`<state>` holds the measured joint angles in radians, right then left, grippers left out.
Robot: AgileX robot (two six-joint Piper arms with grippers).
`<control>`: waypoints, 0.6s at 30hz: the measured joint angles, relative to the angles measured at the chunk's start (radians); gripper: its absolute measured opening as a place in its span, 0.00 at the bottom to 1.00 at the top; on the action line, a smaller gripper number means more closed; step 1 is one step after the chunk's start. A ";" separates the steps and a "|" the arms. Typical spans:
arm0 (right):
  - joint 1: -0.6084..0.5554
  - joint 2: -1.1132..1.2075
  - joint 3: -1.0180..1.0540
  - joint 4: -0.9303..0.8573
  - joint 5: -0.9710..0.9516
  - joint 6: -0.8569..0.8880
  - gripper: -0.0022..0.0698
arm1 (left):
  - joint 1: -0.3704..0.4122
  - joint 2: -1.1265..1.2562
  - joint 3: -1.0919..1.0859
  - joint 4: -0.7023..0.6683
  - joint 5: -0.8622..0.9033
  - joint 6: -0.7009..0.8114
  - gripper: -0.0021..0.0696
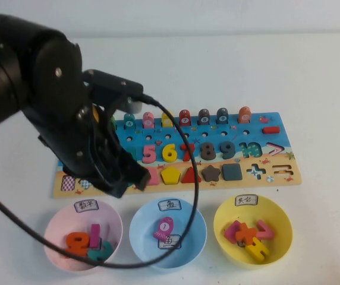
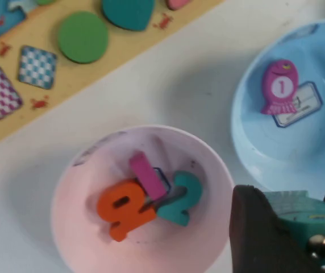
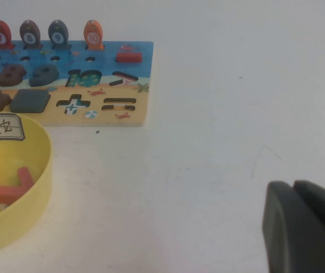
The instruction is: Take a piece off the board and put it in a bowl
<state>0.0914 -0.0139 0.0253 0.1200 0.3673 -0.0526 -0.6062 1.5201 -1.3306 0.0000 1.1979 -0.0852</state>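
White tabletop (image 1: 312, 71) runs under everything, with the number-and-shape puzzle board (image 1: 295, 173) lying across its middle and three bowls in a row in front of it: pink bowl (image 1: 54, 228) on the robot's left, blue bowl (image 1: 141, 230) in the centre, yellow bowl (image 1: 280, 240) on the right.

The left gripper (image 1: 135, 178) hangs over the board's front edge, above the gap between the pink and blue bowls. In the left wrist view its dark fingers (image 2: 256, 227) pinch a teal piece (image 2: 296, 207) between them. One end looks ridged like a fish tail, though too little of it shows to be sure. The piece is off the board and held in the air just at the blue bowl's rim, not yet over its hollow.

The right gripper (image 3: 304, 227) sits parked low over bare table, well apart from the board's right end, fingers pressed together and holding nothing.

The step in hand looks like the carry and drop. If the piece is a fish, the blue bowl is the likely home, since a purple fish (image 2: 279, 86) marked 1 already lies there. To do it well, the left arm should shift until the piece is over the bowl's centre rather than its rim, come down close so the piece cannot bounce out, then spread the fingers fully. The black cable (image 1: 197, 178) loops over the blue bowl and could snag its edge, so a slow, level move is safer.
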 joint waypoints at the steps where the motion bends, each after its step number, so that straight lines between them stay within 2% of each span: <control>1: 0.000 0.000 0.000 0.000 0.000 0.000 0.01 | -0.029 -0.008 0.028 0.000 -0.014 -0.010 0.30; 8: 0.000 0.000 0.000 0.000 0.000 0.000 0.01 | -0.170 0.013 0.097 -0.019 -0.119 -0.023 0.30; 12: 0.000 0.000 0.000 0.000 0.000 0.000 0.01 | -0.189 0.064 0.097 -0.026 -0.126 -0.019 0.30; 18: 0.000 0.000 0.000 0.000 0.001 0.000 0.01 | -0.189 0.144 0.097 -0.026 -0.155 0.066 0.30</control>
<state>0.0914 -0.0139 0.0253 0.1200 0.3681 -0.0526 -0.7956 1.6642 -1.2336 -0.0257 1.0431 -0.0189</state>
